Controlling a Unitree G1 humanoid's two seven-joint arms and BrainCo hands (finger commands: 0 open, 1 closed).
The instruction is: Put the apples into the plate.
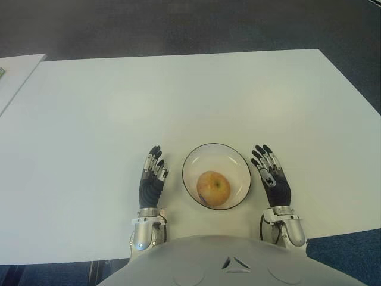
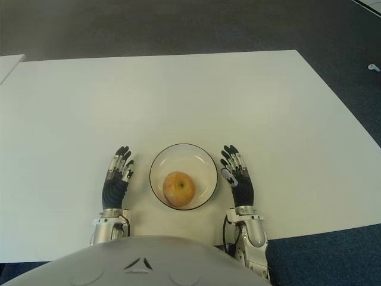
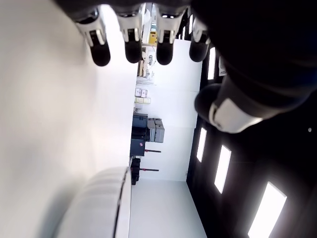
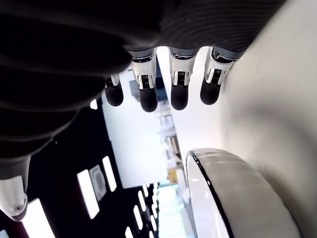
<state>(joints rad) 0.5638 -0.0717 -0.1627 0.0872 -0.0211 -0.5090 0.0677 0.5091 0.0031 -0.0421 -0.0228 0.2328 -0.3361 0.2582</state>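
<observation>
A yellow-red apple [image 1: 213, 188] sits inside the shallow white plate [image 1: 230, 159] with a dark rim, near the table's front edge. My left hand [image 1: 152, 176] shows just left of the plate, fingers stretched out and holding nothing. My right hand [image 1: 271, 175] shows just right of the plate, fingers likewise extended and empty. The plate's rim [image 4: 208, 184] shows close by in the right wrist view, and the plate's edge [image 3: 119, 198] also shows in the left wrist view. Neither hand touches the apple.
The white table [image 1: 178, 101] stretches wide ahead of both hands. A second pale surface [image 1: 15, 74] stands at the far left. Dark carpet [image 1: 178, 24] lies beyond the table's far edge.
</observation>
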